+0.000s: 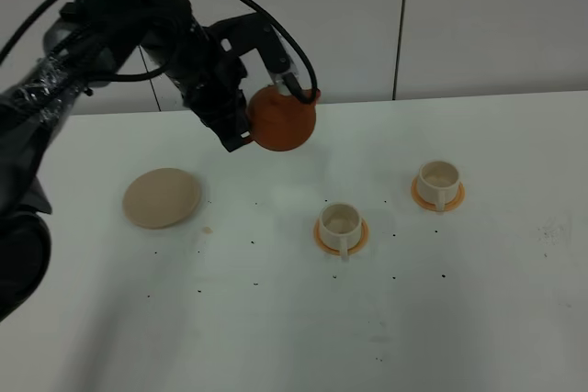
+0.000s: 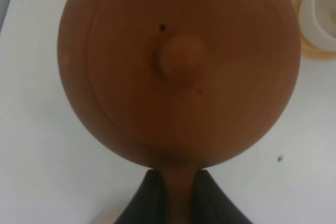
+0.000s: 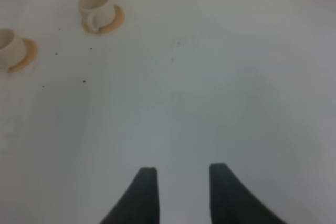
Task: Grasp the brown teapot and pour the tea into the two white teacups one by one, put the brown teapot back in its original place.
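The brown teapot (image 1: 283, 119) is held clear of the white table (image 1: 276, 337), towards its far side, right of the cream plate (image 1: 163, 197) and left of both cups. Its loop handle (image 2: 179, 182) is clamped between the jaws of the left gripper (image 2: 178, 203). It is judged rigid, breakable clay, weighty if filled. The handle is the sensible hold, though the lid (image 2: 184, 59) could slip when tilted (nothing pins it). The near teacup (image 1: 341, 223) and far-right teacup (image 1: 438, 178) are not yet reached. The right gripper (image 3: 178, 192) is partly open, holding nothing.
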You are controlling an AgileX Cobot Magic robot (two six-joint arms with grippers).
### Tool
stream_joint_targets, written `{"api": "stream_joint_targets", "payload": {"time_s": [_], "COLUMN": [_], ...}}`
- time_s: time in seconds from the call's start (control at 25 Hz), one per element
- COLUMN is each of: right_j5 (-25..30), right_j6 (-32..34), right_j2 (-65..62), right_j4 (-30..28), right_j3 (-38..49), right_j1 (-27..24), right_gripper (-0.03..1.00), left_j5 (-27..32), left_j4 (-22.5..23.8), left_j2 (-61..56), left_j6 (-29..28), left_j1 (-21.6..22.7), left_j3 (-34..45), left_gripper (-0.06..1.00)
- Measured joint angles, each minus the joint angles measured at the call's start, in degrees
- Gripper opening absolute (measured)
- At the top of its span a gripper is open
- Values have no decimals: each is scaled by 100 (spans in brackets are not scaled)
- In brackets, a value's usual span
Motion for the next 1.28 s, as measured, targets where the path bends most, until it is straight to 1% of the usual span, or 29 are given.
{"api": "stream_joint_targets", "payload": {"time_s": [0.32,0.56,0.88,1.04,1.28], "right_j5": [0,0,0,0,0], "right_j6": [0,0,0,0,0], "right_j2": [0,0,0,0,0], "right_j4": [36,36,36,36,36], "right_j3": [0,0,0,0,0], "right_j1": [0,0,0,0,0], "right_gripper": [24,24,24,24,24], "left_j5": [0,-5,-16,-155,-213], "left_j4": [46,87,105,101,126], "left_j2": [347,556,655,655,655], "left_j6": [10,10,17,19,26], "left_j1": [-228,-392,-569,-638,-668], "left_j3": [-118,-501,-557,-561,-561], "left_gripper": [17,17,17,17,17]}}
